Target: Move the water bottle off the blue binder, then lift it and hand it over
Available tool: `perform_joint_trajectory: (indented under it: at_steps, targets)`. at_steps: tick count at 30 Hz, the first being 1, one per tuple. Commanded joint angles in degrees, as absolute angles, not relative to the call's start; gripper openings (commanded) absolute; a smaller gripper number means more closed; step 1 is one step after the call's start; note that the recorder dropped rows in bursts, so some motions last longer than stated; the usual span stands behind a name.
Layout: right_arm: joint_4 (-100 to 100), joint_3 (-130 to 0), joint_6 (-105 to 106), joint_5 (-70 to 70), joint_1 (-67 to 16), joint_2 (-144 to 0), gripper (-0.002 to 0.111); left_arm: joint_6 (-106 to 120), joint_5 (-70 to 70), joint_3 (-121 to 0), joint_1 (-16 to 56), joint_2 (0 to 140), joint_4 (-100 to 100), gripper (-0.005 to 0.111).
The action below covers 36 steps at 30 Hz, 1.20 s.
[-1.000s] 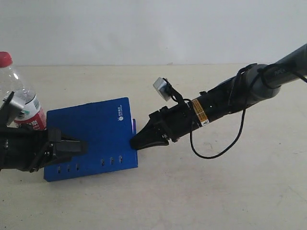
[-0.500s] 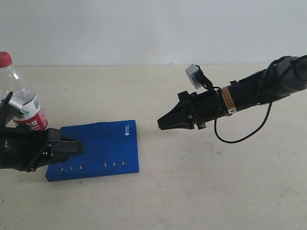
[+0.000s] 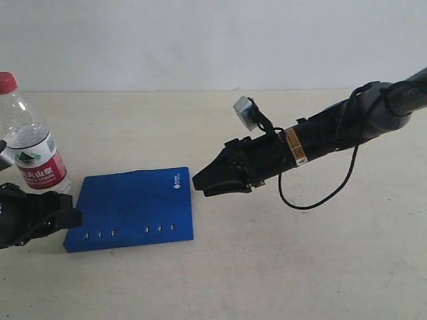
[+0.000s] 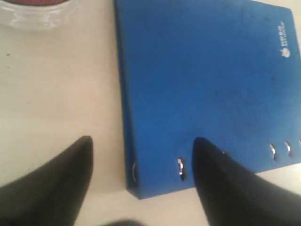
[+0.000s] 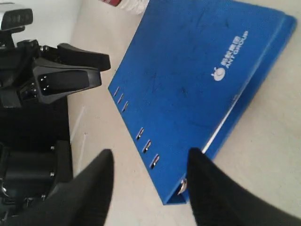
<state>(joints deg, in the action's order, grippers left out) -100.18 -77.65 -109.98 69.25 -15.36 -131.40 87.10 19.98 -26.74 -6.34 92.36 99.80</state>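
The water bottle [image 3: 30, 143], clear with a red cap and a red, white and green label, stands upright on the table just past the far left corner of the blue binder [image 3: 133, 207]. Its base [image 4: 37, 12] is off the binder [image 4: 202, 84] in the left wrist view. The binder lies flat, rivets along its near edge. My left gripper [image 3: 67, 217] is open, low at the binder's near left corner [image 4: 142, 139]. My right gripper [image 3: 200, 181] is open, hovering just off the binder's right edge [image 5: 150, 153], holding nothing. The binder [image 5: 188, 80] fills the middle of the right wrist view.
The beige table [image 3: 280, 267] runs back to a white wall [image 3: 213, 40]. A black cable [image 3: 313, 197] loops under the right arm. The left arm's black body [image 5: 61, 75] shows beyond the binder in the right wrist view.
The binder has settled flat. My left gripper has drawn back left, off the binder. My right gripper pulled away up and right, then came back to the binder's right edge.
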Motion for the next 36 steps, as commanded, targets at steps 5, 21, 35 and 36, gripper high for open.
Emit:
perform_joint_trajectory:
  at_steps: [5, 21, 35, 36]
  targets:
    - [-99.95, -77.91, -116.26, 60.27, -16.82, -130.50, 0.059, 86.56, 28.23, -27.48, -6.15, 100.43, 99.95, 0.069]
    - [-99.95, -77.91, -117.93, 64.35, -17.27, -130.50, 0.059, 91.05, 51.87, -31.41, -6.15, 106.58, 99.95, 0.058]
    - [-99.95, -77.91, -111.64, 69.96, -13.72, -130.50, 0.059, 99.44, 64.48, -31.41, -6.15, 106.58, 99.95, 0.005]
    - [-99.95, -77.91, -111.64, 69.96, -13.55, -130.50, 0.059, 99.44, 64.68, -31.41, -6.15, 106.58, 99.95, 0.005]
